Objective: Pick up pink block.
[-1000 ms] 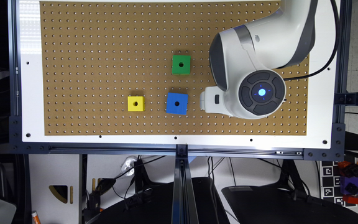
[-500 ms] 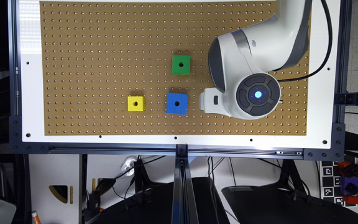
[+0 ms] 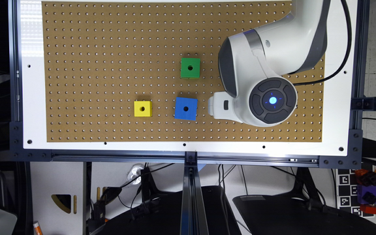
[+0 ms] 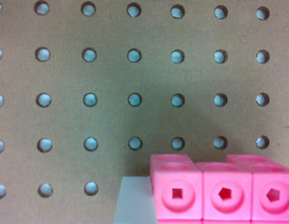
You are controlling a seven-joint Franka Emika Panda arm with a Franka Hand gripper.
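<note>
Slippage is the risk: the pink block (image 4: 223,189) is seen off-centre, and the gripper's (image 3: 214,105) opening cannot be told

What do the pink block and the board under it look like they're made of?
Pink block: likely moulded plastic, with a smooth, slightly glossy face, uniform colour and crisp recessed sockets. Board: looks like brown hardboard pegboard, matte and fibrous, with a regular grid of drilled holes.
</note>
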